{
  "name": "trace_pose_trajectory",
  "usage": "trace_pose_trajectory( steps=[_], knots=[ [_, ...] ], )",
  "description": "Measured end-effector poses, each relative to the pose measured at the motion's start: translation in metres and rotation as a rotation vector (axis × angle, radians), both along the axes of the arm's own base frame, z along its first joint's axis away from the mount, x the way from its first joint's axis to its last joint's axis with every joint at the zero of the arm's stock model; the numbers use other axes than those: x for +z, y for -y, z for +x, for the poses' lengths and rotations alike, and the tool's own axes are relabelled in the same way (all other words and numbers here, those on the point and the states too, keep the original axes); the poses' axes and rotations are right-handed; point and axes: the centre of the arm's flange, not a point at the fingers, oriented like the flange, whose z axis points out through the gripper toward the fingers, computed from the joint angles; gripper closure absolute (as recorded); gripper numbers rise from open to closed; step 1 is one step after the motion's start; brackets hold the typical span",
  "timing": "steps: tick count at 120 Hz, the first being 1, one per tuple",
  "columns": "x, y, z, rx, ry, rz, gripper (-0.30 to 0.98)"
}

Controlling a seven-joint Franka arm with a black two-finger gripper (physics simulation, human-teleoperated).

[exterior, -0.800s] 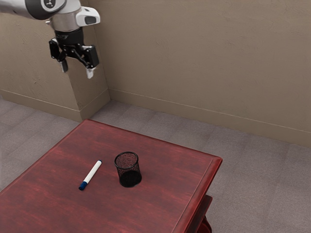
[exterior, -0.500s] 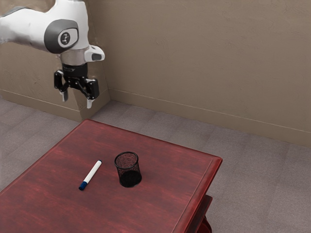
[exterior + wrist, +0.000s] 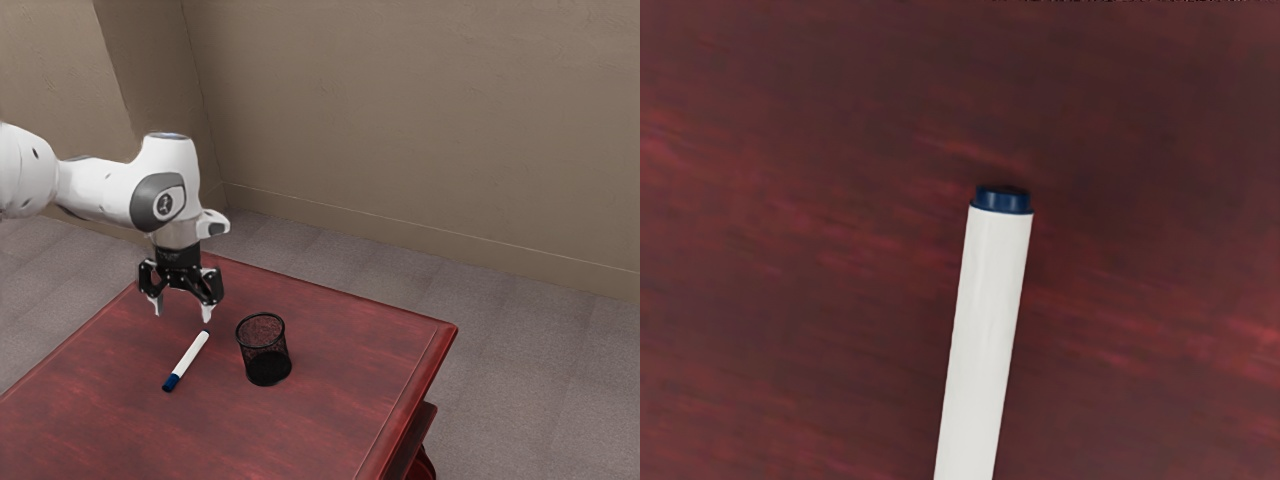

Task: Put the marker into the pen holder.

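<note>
My gripper (image 3: 181,312) hangs open above the table, fingers apart and pointing down, close to the marker's plain end. The white marker (image 3: 189,358) with a dark blue cap lies flat on the table, left of the pen holder in the exterior view. In the wrist view the marker (image 3: 985,340) shows its white barrel and small blue end plug. The black mesh pen holder (image 3: 264,350) stands upright beside the marker, not touching it.
The red wooden table (image 3: 330,420) bears both things; its far edge runs behind the gripper. A beige wall (image 3: 420,130) rises beyond the grey floor (image 3: 540,370).
My arm has come down from high over the far side toward the table, slightly to the exterior view's right. The fingers have stayed apart; marker and pen holder have not moved.
</note>
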Motion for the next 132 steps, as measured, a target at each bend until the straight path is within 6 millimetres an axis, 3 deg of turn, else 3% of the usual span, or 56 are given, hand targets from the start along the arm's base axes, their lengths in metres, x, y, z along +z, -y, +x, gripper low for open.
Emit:
trace_pose_trajectory(
  steps=[25,53,106,132],
  knots=[
    [-0.038,0.002,-0.001,0.030,-0.003,-0.042,0.00],
    [-0.060,0.004,-0.009,0.029,-0.016,-0.067,0.00],
    [-0.080,-0.010,0.004,-0.019,-0.015,-0.077,0.01],
    [-0.068,-0.010,0.010,-0.035,0.011,-0.077,0.34]
  ],
)
